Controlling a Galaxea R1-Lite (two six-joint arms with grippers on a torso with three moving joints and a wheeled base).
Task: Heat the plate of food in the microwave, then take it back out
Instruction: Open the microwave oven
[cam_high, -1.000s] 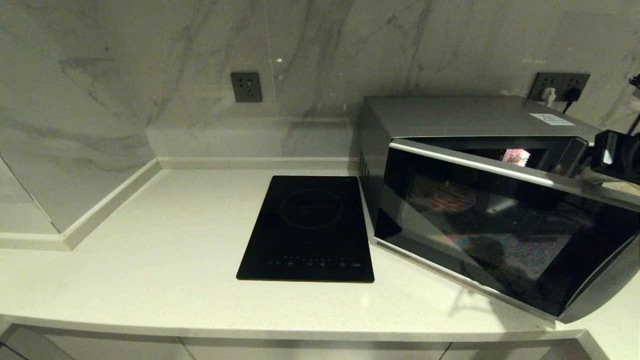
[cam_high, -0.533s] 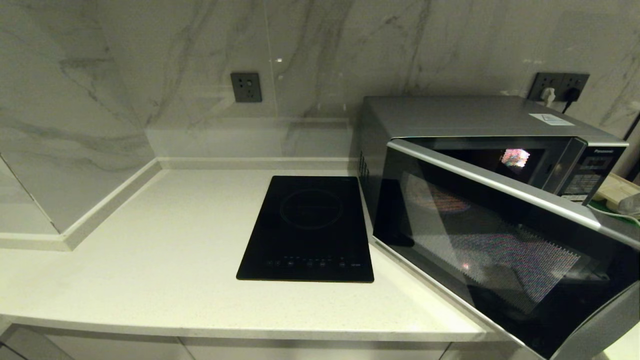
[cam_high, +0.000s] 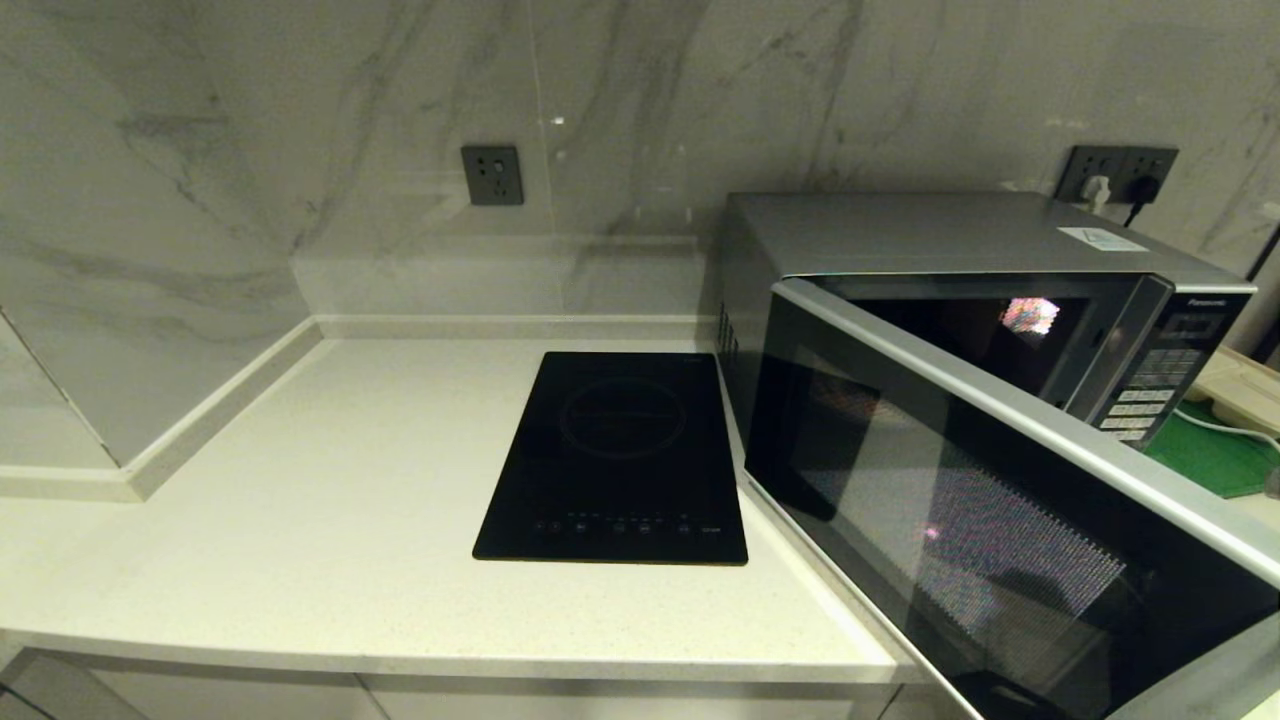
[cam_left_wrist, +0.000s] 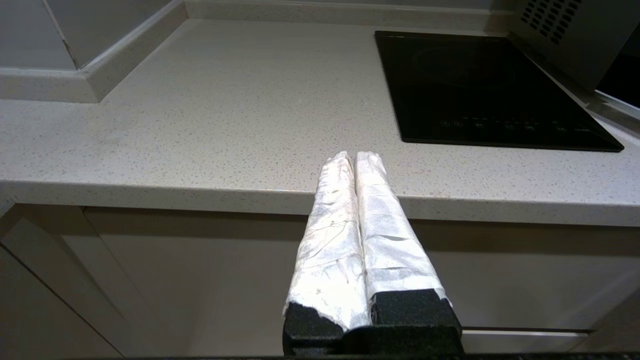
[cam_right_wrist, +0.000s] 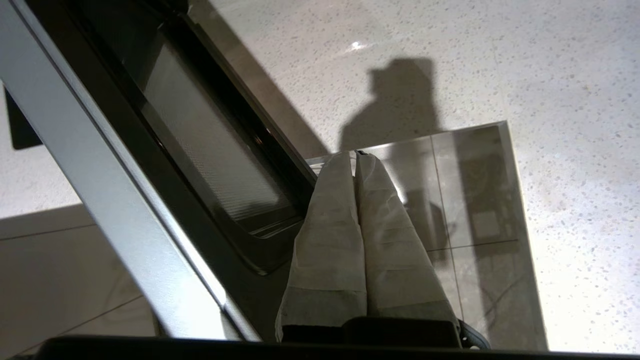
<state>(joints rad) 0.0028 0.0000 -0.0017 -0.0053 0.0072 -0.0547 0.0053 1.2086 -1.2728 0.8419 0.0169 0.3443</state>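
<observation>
The silver microwave stands at the right of the counter. Its dark glass door is swung wide toward the front, baring the dark cavity and the button panel. My right gripper is shut on nothing, its taped fingers close beside the door's inner side; it does not show in the head view. A pale object lies at the green tray's far side, cut off by the frame edge; I cannot tell if it is the plate of food. My left gripper is shut and parked at the counter's front edge.
A flat black induction hob lies left of the microwave. The green tray sits right of the microwave, with a white cable across it. Marble walls close the back and left. The counter front edge runs above cabinet fronts.
The microwave door has swung further open toward the front. My right arm, seen at the door's right end a second ago, has left the head view.
</observation>
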